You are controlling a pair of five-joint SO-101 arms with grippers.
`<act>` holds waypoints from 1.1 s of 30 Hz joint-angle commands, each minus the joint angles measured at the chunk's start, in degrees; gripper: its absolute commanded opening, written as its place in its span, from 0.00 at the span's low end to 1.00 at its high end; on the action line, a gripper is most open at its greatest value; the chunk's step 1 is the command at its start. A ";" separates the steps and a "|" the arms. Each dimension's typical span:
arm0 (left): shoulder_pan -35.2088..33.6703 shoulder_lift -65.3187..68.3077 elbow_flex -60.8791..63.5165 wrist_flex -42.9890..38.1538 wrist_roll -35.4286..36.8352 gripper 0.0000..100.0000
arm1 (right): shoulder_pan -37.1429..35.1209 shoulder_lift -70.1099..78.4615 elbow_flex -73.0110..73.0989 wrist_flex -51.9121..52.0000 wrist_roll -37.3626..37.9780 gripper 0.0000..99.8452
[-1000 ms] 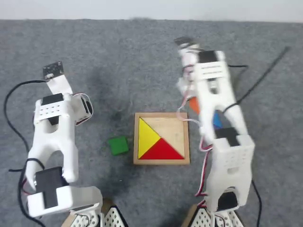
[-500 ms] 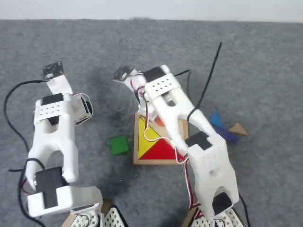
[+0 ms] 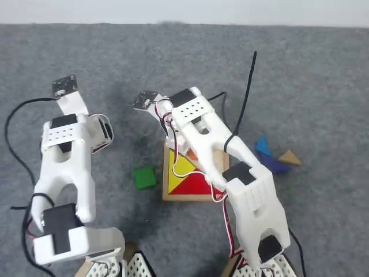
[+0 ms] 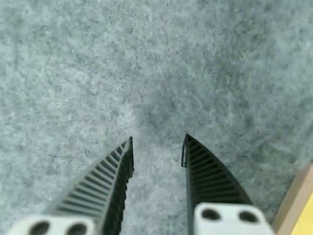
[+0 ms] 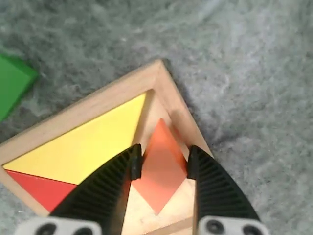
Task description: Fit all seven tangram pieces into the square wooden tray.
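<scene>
Gripping: right gripper (image 5: 164, 152) is clamped on the orange piece (image 5: 159, 171), one finger pressed on each side
Orange piece: a diamond from the wrist view, over the bare wood of the square wooden tray (image 5: 98, 105), near its far-left corner and just beside the yellow triangle (image 5: 83, 142) - cannot tell if it rests on the tray floor
Left gripper (image 4: 157, 142): fingers apart with nothing between them, over bare grey carpet (image 4: 146, 58); a tray corner (image 4: 297, 196) shows at the edge of its wrist view
Tray, high view (image 3: 184, 198): on the carpet between the two arms, with the right arm (image 3: 213, 144) stretched across it
Yellow triangle (image 3: 180, 164): seated flat in the tray's left part
Red triangle (image 3: 195, 183): seated flat in the near part, touching the yellow one along an edge
Green piece (image 3: 143, 177): on the carpet just left of the tray, outside it
Blue piece (image 3: 263, 145), dark blue piece (image 3: 274, 165), tan triangle (image 3: 288, 157): clustered on the carpet right of the tray - close together, apart from it
Left arm (image 3: 63, 167): well left of the tray, folded near its base
</scene>
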 commanded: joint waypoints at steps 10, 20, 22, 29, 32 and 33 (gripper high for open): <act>0.53 -0.35 -2.51 -1.14 0.44 0.15 | -1.01 -8.84 0.53 -0.22 -1.85 0.31; 0.53 -0.35 -2.51 -1.14 0.44 0.15 | 5.49 -26.42 8.70 -6.02 -8.79 0.10; 0.53 -0.35 -2.51 -1.14 0.44 0.15 | 5.14 -31.34 17.14 -12.18 -11.60 0.02; 1.32 -0.35 -2.51 -1.14 0.35 0.15 | 4.62 -38.02 43.08 -31.43 -14.24 0.02; 1.41 -0.35 -1.71 -1.41 0.35 0.15 | 4.35 -35.56 43.25 -31.60 -14.33 0.02; 1.41 -0.35 -1.54 -1.85 0.35 0.15 | 4.35 -34.59 43.25 -31.96 -14.33 0.02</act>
